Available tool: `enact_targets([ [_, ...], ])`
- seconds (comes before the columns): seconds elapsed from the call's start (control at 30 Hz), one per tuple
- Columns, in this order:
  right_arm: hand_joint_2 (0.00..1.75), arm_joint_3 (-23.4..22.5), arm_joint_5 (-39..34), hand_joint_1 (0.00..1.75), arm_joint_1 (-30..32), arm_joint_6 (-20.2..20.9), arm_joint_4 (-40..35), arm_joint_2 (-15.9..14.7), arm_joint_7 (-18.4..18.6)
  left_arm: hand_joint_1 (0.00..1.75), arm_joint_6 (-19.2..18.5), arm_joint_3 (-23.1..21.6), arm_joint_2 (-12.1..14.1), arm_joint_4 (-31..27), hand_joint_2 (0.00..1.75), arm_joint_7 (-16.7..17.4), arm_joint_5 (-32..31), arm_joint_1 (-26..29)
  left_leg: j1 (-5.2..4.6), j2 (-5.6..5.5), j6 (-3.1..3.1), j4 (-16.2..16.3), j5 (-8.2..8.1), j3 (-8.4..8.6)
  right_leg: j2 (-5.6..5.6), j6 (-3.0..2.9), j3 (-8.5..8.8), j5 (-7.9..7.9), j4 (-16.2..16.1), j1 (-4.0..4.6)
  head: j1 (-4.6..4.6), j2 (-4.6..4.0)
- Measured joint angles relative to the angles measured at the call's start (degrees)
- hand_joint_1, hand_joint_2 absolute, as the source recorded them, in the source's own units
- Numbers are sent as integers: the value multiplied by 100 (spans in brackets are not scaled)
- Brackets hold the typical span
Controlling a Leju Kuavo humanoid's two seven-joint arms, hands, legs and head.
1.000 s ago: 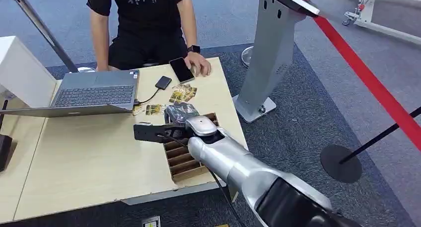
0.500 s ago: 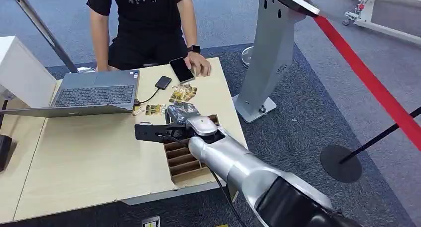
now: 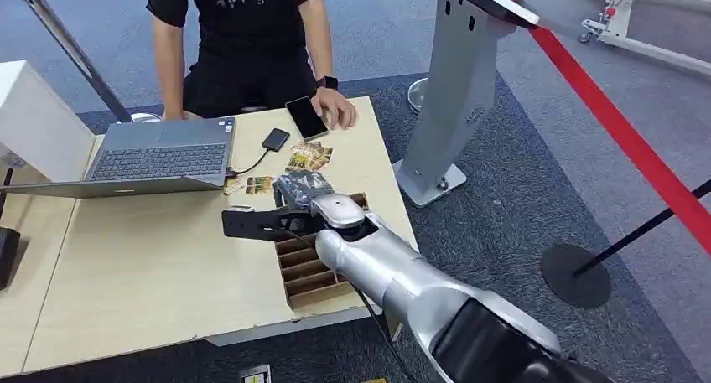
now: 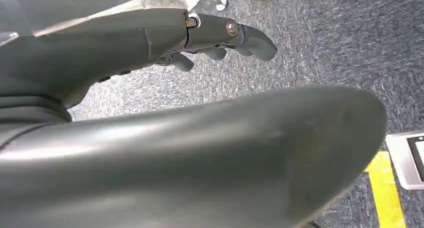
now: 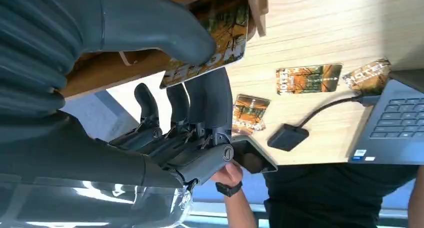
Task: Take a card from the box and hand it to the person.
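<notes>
Orange-printed card (image 5: 212,43) is pinched between the thumb and fingers of my right hand (image 5: 165,63), directly above the far end of the wooden divided box (image 3: 317,264) near the table's (image 3: 142,274) right edge. My left hand (image 4: 210,38) hangs over carpet, fingers loosely curled, grasping nothing. I see loose cards (image 3: 308,157) lying near the person's hand (image 3: 335,111) and phone (image 3: 306,117).

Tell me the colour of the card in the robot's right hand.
Orange-brown with dark markings; the card shows best in the right wrist view.
</notes>
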Motion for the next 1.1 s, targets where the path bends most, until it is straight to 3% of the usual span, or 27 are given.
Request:
enact_targets([
  [0.4, 175, 116, 238, 145, -2, -205, -116, 37, 22, 0, 0, 0, -2, 0, 0, -11, -2, 2, 0, 0, 0, 0, 0, 1, 0, 0, 1, 0, 0, 0, 2, 0],
  [0.73, 175, 149, 426, 136, -68, -546, -300, 28, 22, 0, -11, 4, -2, 0, 0, -107, -11, 2, 0, 0, 0, 0, 0, 1, 0, 0, 0, 0, 0, 0, 2, 0],
  [1.1, 175, -205, 1040, 134, -186, -252, -1458, -321, 391, 0, -52, 4, 0, 0, 0, -219, -15, 11, -1, 0, -1, 1, 1, 3, 0, 0, 0, 0, 0, 0, 2, 0],
])
